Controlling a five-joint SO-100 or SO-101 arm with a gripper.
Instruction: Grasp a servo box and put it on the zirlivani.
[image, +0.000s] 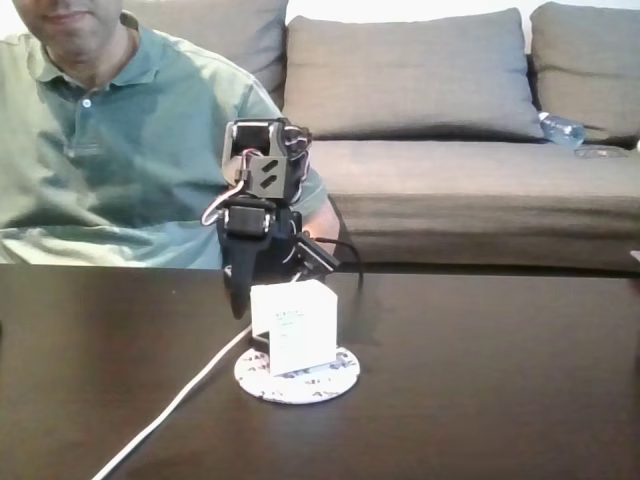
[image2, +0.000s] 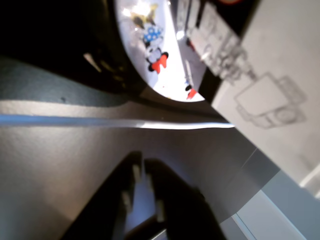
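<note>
The jaws sit just behind the servo box (image: 296, 322), holding nothing — how far apart, I cannot tell. One box stands on one zirlivani (image: 340, 378), disc rim showing around it; bare worktop (image: 500, 380) beyond — one white cable (image: 175, 400) beside the disc.

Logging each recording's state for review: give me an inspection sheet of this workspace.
Surface: dark glossy table.
Job's things: servo box stands on the zirlivani, tilted, one bottom edge raised; printed disc also in the wrist view.
Clutter: nothing seen on the table.
Grippers: gripper behind the box; how far apart its jaws are and whether it touches the box cannot be told.
Cables: white cable runs from the disc toward the near left; black cable loops behind the arm.
Surroundings: person in a green shirt, grey sofa, bottle.
</note>
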